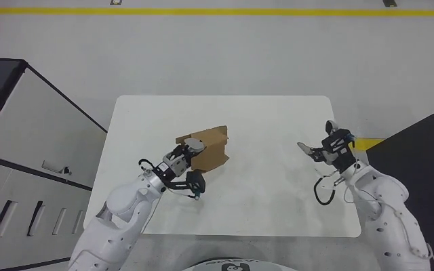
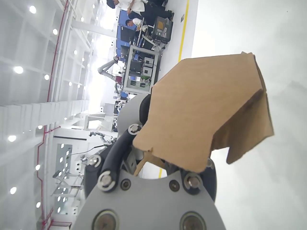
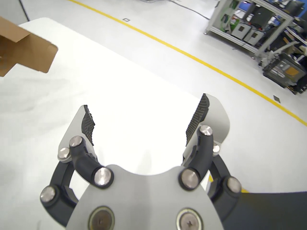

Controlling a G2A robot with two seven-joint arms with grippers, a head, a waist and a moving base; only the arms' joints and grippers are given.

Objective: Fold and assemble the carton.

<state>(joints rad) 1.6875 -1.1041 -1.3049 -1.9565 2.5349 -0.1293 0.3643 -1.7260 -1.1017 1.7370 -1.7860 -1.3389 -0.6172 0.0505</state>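
Your left gripper point(image 1: 192, 146) has its fingers clamped on the left edge of the brown cardboard carton point(image 1: 211, 150), half-folded, around the middle of the white tabletop point(image 1: 271, 196). Your right gripper point(image 3: 145, 101) hangs by the tabletop's right edge, well apart from the carton, fingers spread wide.

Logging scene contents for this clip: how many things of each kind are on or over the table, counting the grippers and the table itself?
carton: 1
grippers: 2, left gripper on the carton, right gripper open over the table
table: 1
Total: 4
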